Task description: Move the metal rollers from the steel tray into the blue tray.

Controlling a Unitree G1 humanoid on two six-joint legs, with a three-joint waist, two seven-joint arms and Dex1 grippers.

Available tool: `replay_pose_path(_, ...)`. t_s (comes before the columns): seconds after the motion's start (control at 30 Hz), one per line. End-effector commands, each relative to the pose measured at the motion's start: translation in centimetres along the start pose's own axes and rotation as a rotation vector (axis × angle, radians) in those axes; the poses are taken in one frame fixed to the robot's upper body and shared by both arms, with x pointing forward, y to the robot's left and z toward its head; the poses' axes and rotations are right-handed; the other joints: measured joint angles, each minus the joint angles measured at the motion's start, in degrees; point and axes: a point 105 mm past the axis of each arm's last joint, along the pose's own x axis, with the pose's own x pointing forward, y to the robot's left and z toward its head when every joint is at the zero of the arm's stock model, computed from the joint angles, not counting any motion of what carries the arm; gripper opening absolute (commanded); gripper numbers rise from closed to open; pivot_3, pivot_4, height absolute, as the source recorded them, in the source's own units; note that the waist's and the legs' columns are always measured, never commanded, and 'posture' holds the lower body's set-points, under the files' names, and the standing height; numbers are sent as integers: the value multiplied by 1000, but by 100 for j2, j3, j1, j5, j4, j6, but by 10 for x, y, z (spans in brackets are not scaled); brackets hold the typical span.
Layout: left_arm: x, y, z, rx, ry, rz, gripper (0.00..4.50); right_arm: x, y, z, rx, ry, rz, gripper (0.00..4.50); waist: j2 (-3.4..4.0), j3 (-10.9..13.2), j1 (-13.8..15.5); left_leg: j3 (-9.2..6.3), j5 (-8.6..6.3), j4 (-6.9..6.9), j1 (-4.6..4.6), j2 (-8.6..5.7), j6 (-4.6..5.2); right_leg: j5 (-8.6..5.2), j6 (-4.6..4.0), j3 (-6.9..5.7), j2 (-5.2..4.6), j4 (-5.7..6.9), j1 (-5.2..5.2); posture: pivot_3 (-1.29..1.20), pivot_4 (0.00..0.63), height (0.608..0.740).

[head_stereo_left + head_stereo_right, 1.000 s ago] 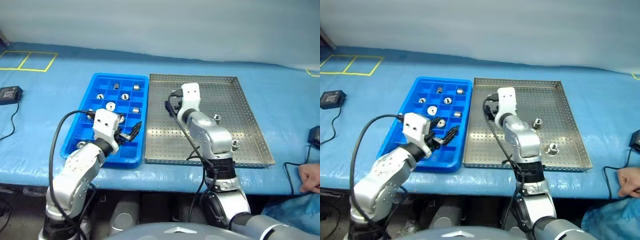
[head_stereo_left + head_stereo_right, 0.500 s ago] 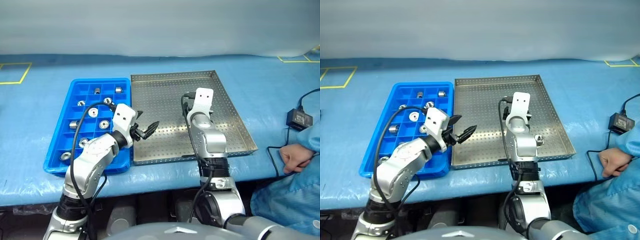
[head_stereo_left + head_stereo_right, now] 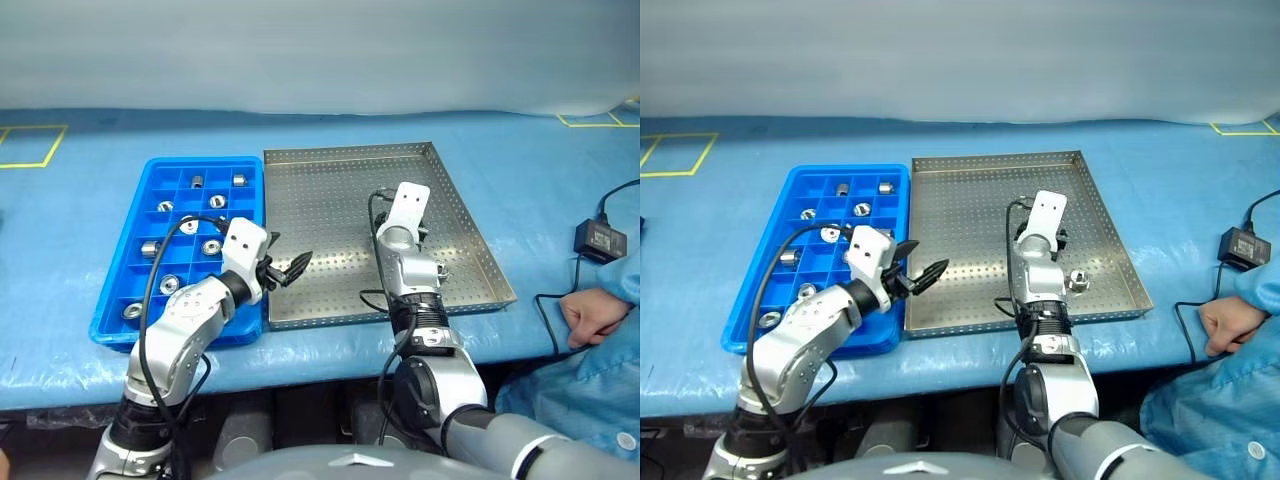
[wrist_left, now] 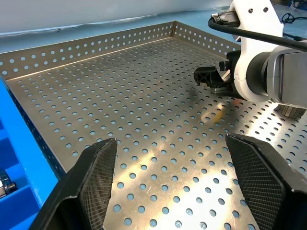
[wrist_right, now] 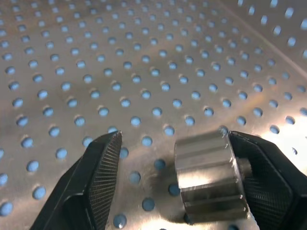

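steel tray: near rim partly hidden by right arm | blue tray: rollers in cells, near corner behind left arm | right gripper: jaws apart around roller, cut off below | left gripper: jaws apart, empty

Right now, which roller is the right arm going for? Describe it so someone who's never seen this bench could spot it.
Find the steel tray, the perforated one to the right of the blue tray. A little right of its middle lies a metal roller, between the right gripper's open jaws. The other rollers sit in the blue tray's compartments, except one nearer the front of the steel tray; this one lies on the perforated steel floor.
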Motion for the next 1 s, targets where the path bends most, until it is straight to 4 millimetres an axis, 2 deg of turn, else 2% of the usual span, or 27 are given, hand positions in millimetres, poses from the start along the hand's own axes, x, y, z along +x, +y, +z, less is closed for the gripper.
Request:
replay_pose_path(0.03,-5,0,17,30,-69,15,3930,1,2,-5,43,42,-14,3096,0,0,7,1,0,0,6,1,0,-1,-1,1,0,0,5,93,150,740)
replay_pose_path(0.23,-6,1,17,32,-69,25,3930,0,6,-8,70,52,3,1360,-2,-1,16,3,0,-1,19,1,1,-11,-17,4,-1,0,17,93,150,740)
replay_pose_path(0.4,-7,3,18,34,-66,33,3930,-5,14,-4,73,35,48,1342,-2,-1,11,8,-1,-2,26,2,2,-12,-18,10,0,0,21,95,150,740)
replay_pose_path(0.57,-16,10,19,44,-66,73,3930,-23,40,16,67,-45,262,1342,0,1,4,21,-1,-16,26,3,2,-8,-12,25,4,0,7,118,150,740)
replay_pose_path(0.63,-27,19,22,56,-73,125,3930,-53,74,28,32,-95,562,1342,0,1,-1,23,-1,-23,23,5,2,-1,1,29,8,0,-1,132,150,740)
replay_pose_path(0.67,-38,27,24,69,-70,172,3930,-79,94,32,5,-108,761,1342,1,2,-6,26,-2,-28,22,9,3,1,4,34,12,-2,-5,146,150,740)
replay_pose_path(0.7,-46,32,24,79,-66,204,3930,-99,105,33,-17,-111,894,1342,2,3,-13,28,-4,-31,23,12,6,1,3,37,16,-2,-7,152,150,740)
replay_pose_path(0.8,-72,48,21,126,-9,317,3930,-153,124,32,-115,-115,1207,1342,2,4,37,27,-11,-33,24,55,13,-7,-10,37,41,-2,-11,186,150,740)
replay_pose_path(0.87,-89,53,20,155,26,378,3930,-182,132,30,-176,-118,1366,1342,2,4,105,20,-12,-35,27,60,13,-14,-19,27,44,-1,-8,208,150,740)
replay_pose_path(0.93,-98,56,20,167,42,411,3930,-195,136,27,-205,-111,1436,1342,1,3,215,19,-14,-34,29,74,10,-31,-48,22,43,-2,-5,222,150,740)
replay_pose_path(1.0,-111,60,19,170,55,469,3930,-208,144,14,-272,-86,1503,1342,-1,3,312,17,-15,-28,28,74,7,-37,-58,19,42,-2,-3,258,150,740)
